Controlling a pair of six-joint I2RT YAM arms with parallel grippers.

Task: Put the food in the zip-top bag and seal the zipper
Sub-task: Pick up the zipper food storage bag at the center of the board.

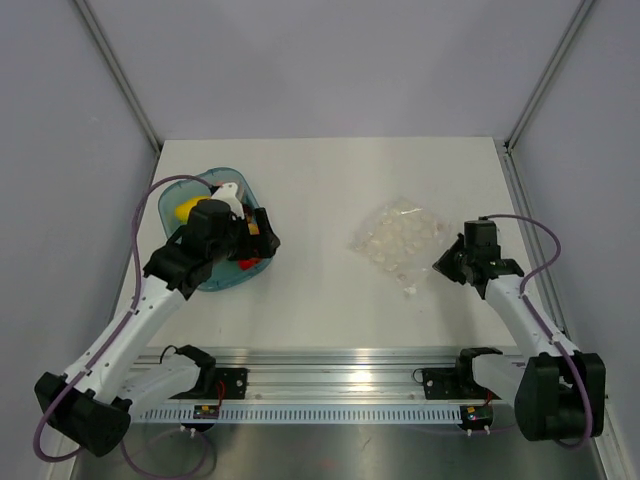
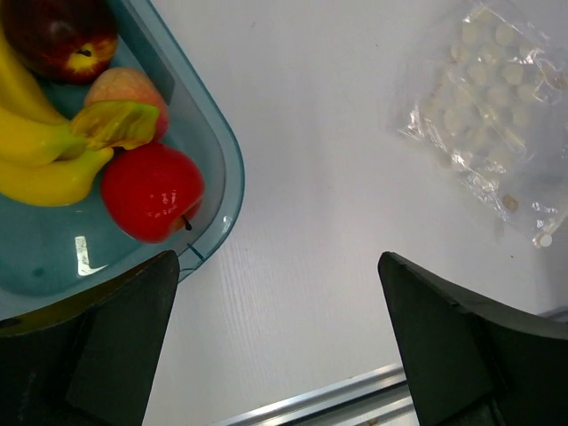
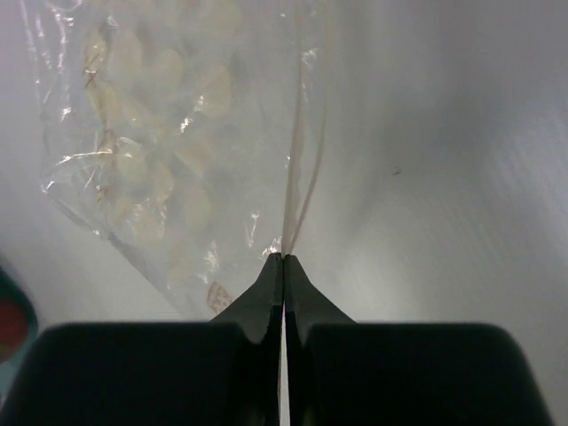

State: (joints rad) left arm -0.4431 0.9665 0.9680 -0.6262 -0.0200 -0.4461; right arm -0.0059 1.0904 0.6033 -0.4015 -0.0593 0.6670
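The food lies in a teal tray point(image 2: 226, 177): a yellow banana bunch point(image 2: 35, 151), a red apple point(image 2: 151, 191), a peach point(image 2: 124, 89) and a dark red plum point(image 2: 67, 35). My left gripper point(image 2: 280, 259) is open and empty, over the table beside the tray's rim; in the top view point(image 1: 262, 242) it hovers over the tray's right edge. The clear zip-top bag point(image 1: 400, 235) is at the centre right, its right edge lifted, also in the left wrist view point(image 2: 493, 115). My right gripper point(image 3: 283, 259) is shut on the bag's point(image 3: 160, 151) edge strip, the zipper point(image 3: 302, 160). It shows at the bag's right in the top view point(image 1: 442, 264).
The tray point(image 1: 215, 280) sits at the table's left. A metal rail point(image 1: 330, 365) runs along the near edge. Grey walls enclose the table at the back and sides. The bag shows pale round bumps inside.
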